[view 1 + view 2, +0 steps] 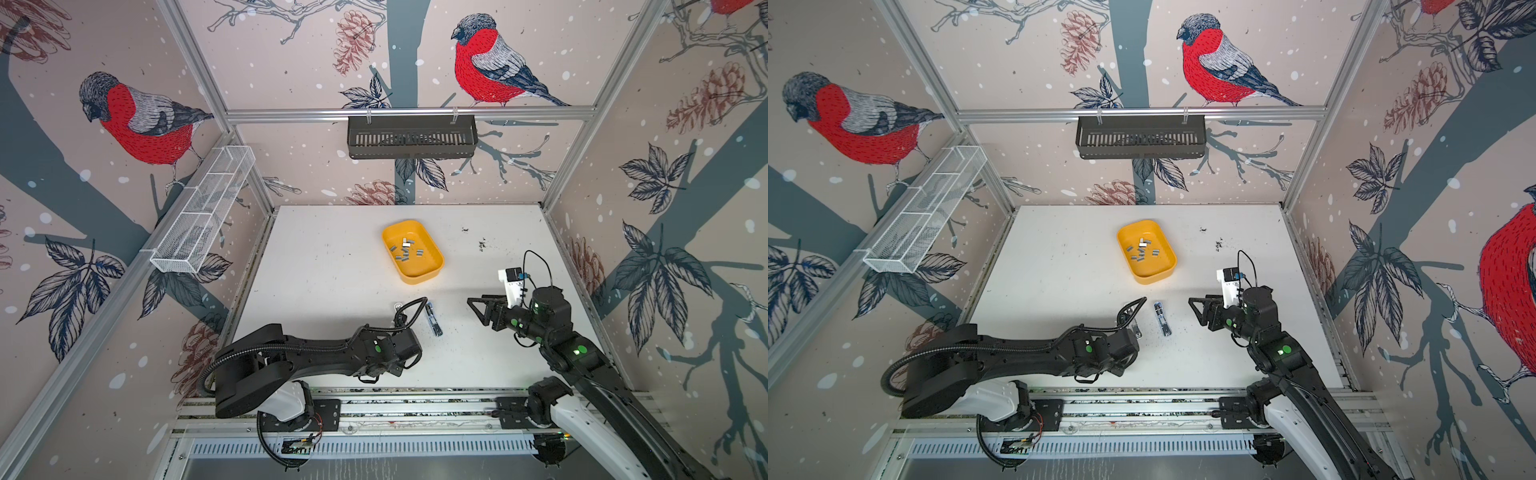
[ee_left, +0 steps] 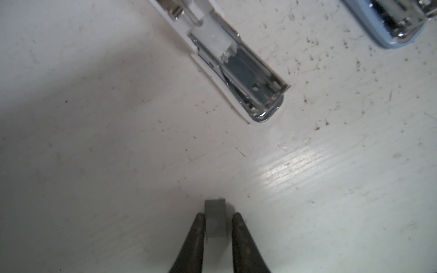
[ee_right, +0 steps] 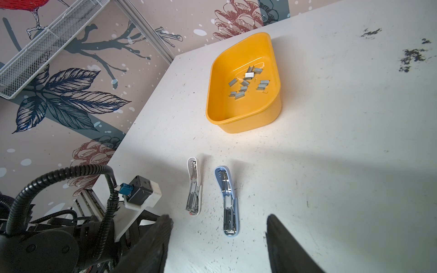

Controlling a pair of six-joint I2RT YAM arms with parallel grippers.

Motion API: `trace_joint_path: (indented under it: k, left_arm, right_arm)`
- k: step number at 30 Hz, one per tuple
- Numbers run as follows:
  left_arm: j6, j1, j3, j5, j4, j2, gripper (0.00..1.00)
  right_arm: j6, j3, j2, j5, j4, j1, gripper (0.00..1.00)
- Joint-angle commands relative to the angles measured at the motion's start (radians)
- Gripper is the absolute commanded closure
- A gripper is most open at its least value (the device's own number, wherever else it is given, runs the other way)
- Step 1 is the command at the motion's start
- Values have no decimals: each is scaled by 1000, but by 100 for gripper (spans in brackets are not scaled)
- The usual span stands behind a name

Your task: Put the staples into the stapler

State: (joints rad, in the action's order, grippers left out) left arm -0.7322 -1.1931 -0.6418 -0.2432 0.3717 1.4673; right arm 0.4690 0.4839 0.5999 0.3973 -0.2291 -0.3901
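In the left wrist view my left gripper is shut on a short grey strip of staples, down at the table just short of the white stapler, which lies open with its metal channel bare. A blue stapler lies open beside it, also seen in the right wrist view. More staples lie loose in the yellow tray. In both top views the left wrist hides the left fingers. My right gripper hovers open to the right of the blue stapler, holding nothing.
The left arm's cable covers most of the white stapler in a top view. A white wire basket hangs on the left wall and a black basket on the back rail. Dark specks mark the table.
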Motion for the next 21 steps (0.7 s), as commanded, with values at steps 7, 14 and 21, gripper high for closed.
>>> trace_joint_path:
  k: [7,14,21]
  left_arm:
    - [-24,-6,21,122,222,7,77]
    - [-21,-5,16,127,213,19,80]
    - [-9,-8,13,128,208,25,80]
  right_arm:
    - [2,-2,-2,12,31,1,35]
    - [2,-2,-3,12,29,1,35]
    - [2,-2,-4,12,29,1,35]
